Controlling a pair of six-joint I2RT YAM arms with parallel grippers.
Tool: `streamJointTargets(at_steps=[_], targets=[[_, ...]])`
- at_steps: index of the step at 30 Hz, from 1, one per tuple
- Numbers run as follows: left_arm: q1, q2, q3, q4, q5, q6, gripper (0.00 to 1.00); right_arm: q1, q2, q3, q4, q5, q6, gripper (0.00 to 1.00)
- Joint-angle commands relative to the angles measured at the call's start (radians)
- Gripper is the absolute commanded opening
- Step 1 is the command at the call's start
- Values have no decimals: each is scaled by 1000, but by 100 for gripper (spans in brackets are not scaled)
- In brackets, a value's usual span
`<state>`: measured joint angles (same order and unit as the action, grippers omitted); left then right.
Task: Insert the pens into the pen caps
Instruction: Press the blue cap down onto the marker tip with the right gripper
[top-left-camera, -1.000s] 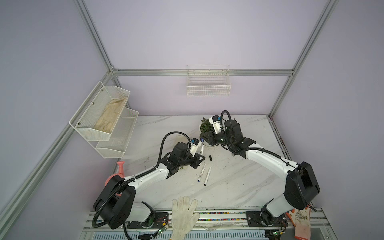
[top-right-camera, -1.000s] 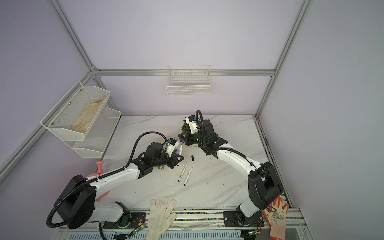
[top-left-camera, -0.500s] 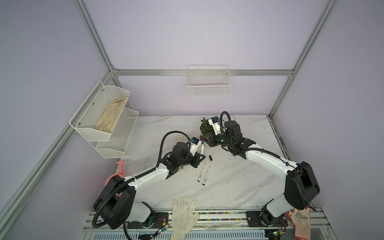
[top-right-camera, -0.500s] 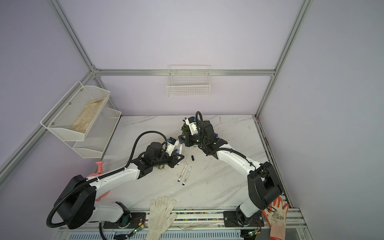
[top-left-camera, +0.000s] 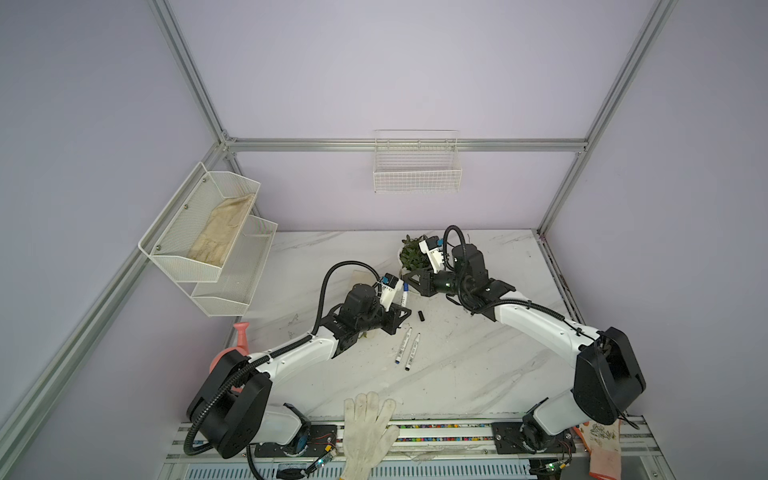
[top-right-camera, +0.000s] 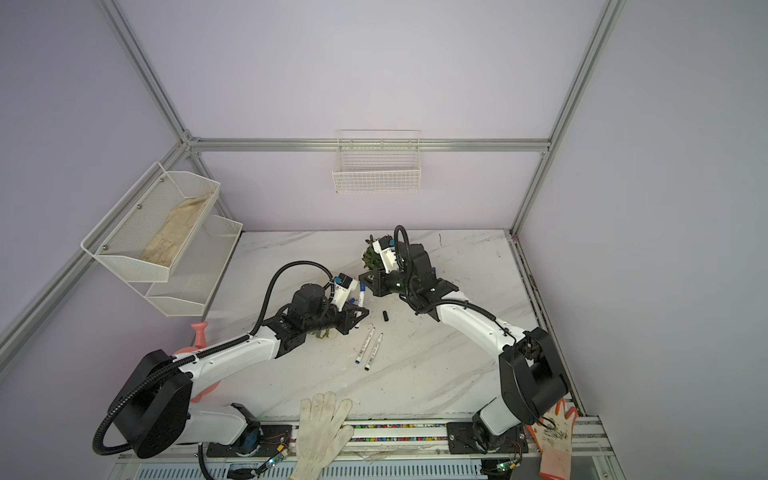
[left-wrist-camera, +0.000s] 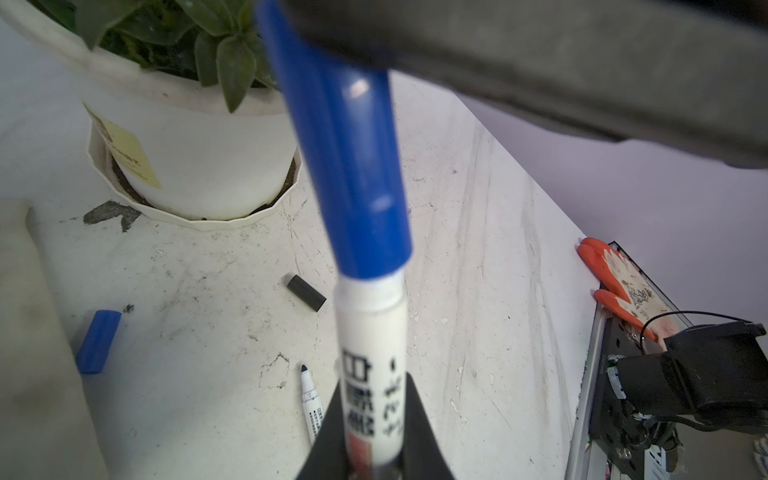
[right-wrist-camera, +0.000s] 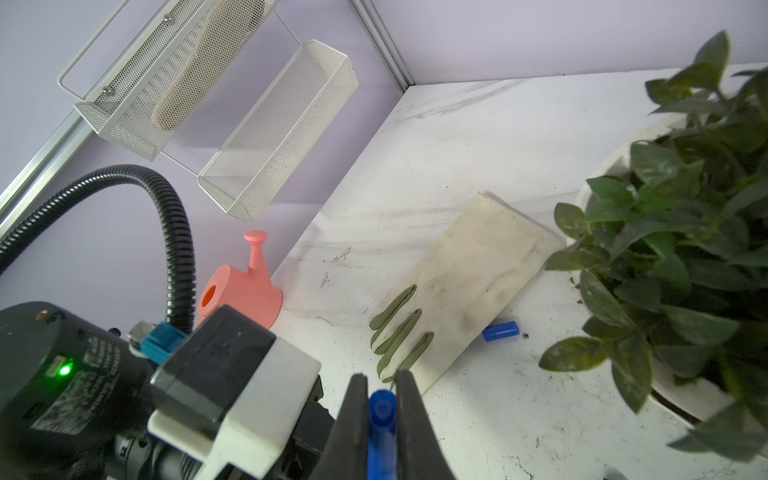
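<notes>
Above the middle of the marble table (top-left-camera: 457, 365), the left gripper (left-wrist-camera: 374, 395) is clamped on the printed white barrel of a pen (left-wrist-camera: 371, 328). The pen is clear of the surface and points toward the right gripper (right-wrist-camera: 380, 384). A blue cap (left-wrist-camera: 349, 166) covers the pen's tip, its rim meeting the white barrel. The right gripper's jaws are closed on the far part of this cap, one on each side. In both top views the two grippers meet near the potted plant (left-wrist-camera: 199, 158).

Items on the table:
- A black cap (top-left-camera: 421, 316) lies alone, near both grippers.
- Two further pens (top-left-camera: 407, 349) lie side by side, just beside the left gripper. The one in the left wrist view shows a bare nib.
- A second blue cap (right-wrist-camera: 500, 331) lies at the edge of an off-white cloth (right-wrist-camera: 478, 266), between the cloth and the plant pot.
</notes>
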<state>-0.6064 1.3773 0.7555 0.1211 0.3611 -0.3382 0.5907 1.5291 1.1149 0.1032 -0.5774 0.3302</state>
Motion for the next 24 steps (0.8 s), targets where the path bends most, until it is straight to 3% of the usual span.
streamJointTargets(at_steps=[1, 10, 14, 18, 21, 24], targets=[[27, -15, 66, 154, 20, -35, 0, 5, -14, -22, -31, -88, -1, 3], [51, -27, 124, 211, -23, 8, 0, 0, 41, 2, -123, -226, -61, 4], [51, -42, 141, 243, -57, 39, 0, 0, 52, 13, -172, -240, -92, 4], [51, -73, 152, 263, -158, 43, 0, 0, 68, 38, -278, -213, -178, 4], [74, -98, 161, 305, -214, -42, 0, 3, 82, 38, -324, -184, -203, 4], [151, -97, 168, 409, -83, -183, 0, 7, 65, 15, -327, -145, -213, 4]])
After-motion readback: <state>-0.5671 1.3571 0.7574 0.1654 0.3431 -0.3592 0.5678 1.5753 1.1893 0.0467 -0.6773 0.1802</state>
